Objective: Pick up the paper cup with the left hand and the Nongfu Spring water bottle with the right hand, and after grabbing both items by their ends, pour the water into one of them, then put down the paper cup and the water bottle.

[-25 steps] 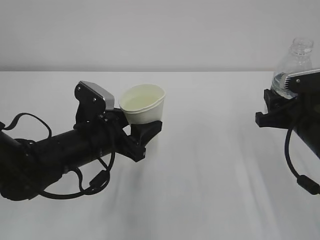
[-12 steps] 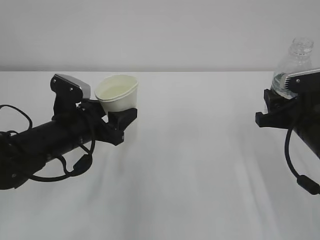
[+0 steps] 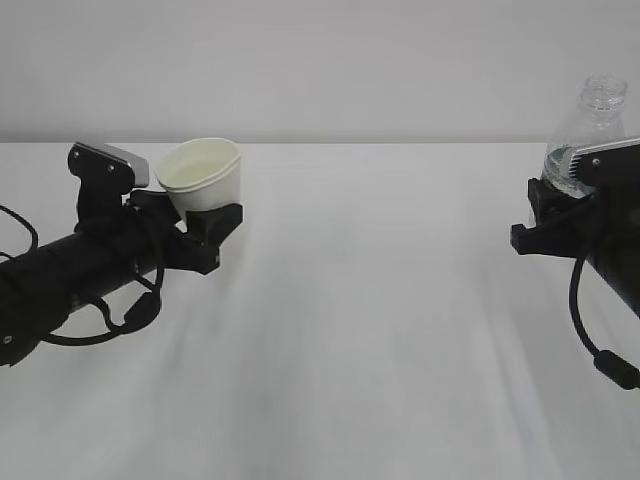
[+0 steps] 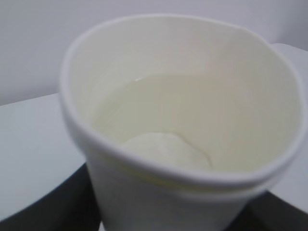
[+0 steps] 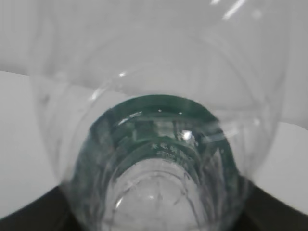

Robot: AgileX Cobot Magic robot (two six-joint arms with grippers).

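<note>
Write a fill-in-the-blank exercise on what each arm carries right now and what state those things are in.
1. The left tool grips the off-white tapered paper ____.
2. The liquid inside that cup is clear ____.
3. The right tool holds a clear ribbed plastic bottle that stands ____.
4. The bottle's threaded neck carries no ____.

Missing words: cup; water; upright; cap

Left gripper (image 3: 205,232) holds cup (image 3: 203,176); right gripper (image 3: 550,222) holds bottle (image 3: 590,125).
</note>
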